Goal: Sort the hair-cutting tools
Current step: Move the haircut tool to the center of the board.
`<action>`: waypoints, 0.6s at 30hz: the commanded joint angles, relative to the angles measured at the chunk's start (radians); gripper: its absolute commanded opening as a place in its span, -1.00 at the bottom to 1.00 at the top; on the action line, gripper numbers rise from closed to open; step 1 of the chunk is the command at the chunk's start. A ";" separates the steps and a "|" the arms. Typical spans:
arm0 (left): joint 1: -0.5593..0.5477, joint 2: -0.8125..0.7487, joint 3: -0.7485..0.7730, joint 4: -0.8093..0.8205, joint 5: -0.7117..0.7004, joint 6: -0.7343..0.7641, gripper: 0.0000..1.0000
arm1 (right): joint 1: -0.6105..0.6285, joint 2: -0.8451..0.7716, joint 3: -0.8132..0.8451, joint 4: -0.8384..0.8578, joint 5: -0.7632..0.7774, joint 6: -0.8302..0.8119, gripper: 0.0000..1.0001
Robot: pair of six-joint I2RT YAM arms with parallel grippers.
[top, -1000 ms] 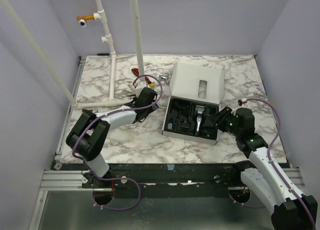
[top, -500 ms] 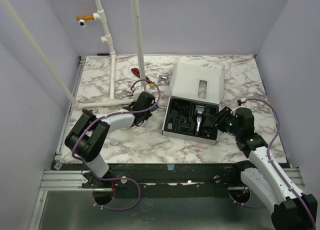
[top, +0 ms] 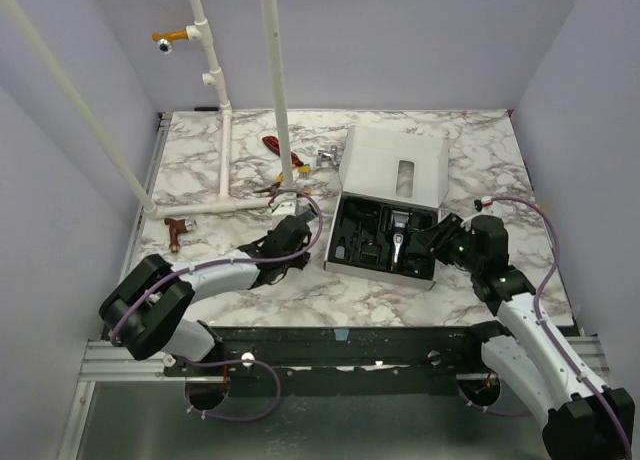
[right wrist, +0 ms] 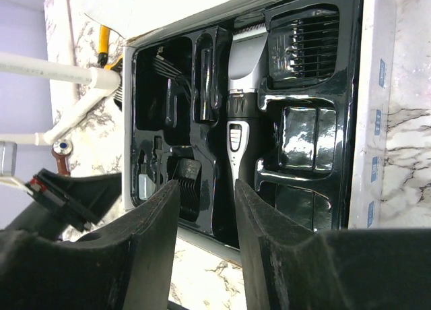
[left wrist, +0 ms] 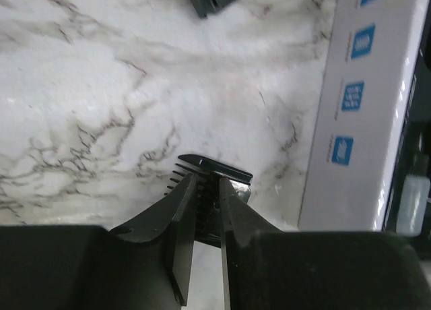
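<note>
Drawn back toward the marble tabletop's point(left wrist: 101, 87) near edge, left gripper point(left wrist: 205, 192) pinches a black toothed plastic clipper guard point(left wrist: 215, 168); right gripper point(right wrist: 207, 192) hangs half-open and empty-jawed over the glossy black moulded tray point(right wrist: 296, 138).

My left arm point(top: 215, 273) now lies lower and flatter across the marble, with its elbow swung out toward the near left corner. My left gripper point(left wrist: 205, 180) has come away from the white pipe point(top: 230, 207) and sits closer to the near edge, just beside the box point(left wrist: 350, 108). Its fingers have drawn a little tighter. They seem to pinch a black clipper guard point(left wrist: 219, 168), though the wrist view is dim. With the arm moved off, the reddish-brown T-shaped piece point(top: 177, 228) now shows on the left, and the yellow-handled tool point(top: 296, 164) near the pipe lies more fully uncovered.
</note>
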 commanded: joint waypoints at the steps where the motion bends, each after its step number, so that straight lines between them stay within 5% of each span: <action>1: -0.090 -0.063 -0.097 -0.114 -0.002 -0.035 -0.61 | -0.005 -0.027 0.011 0.005 -0.025 -0.013 -0.17; 7: -0.137 -0.228 -0.202 -0.044 0.027 -0.048 -0.58 | -0.005 -0.037 0.019 -0.005 -0.037 -0.032 -0.17; 14: -0.132 -0.463 -0.203 -0.034 0.007 -0.050 -0.04 | -0.005 0.006 0.076 -0.007 -0.121 -0.086 -0.13; 18: -0.088 -0.465 -0.150 -0.057 -0.031 -0.035 0.08 | -0.005 0.022 0.069 0.020 -0.133 -0.072 -0.13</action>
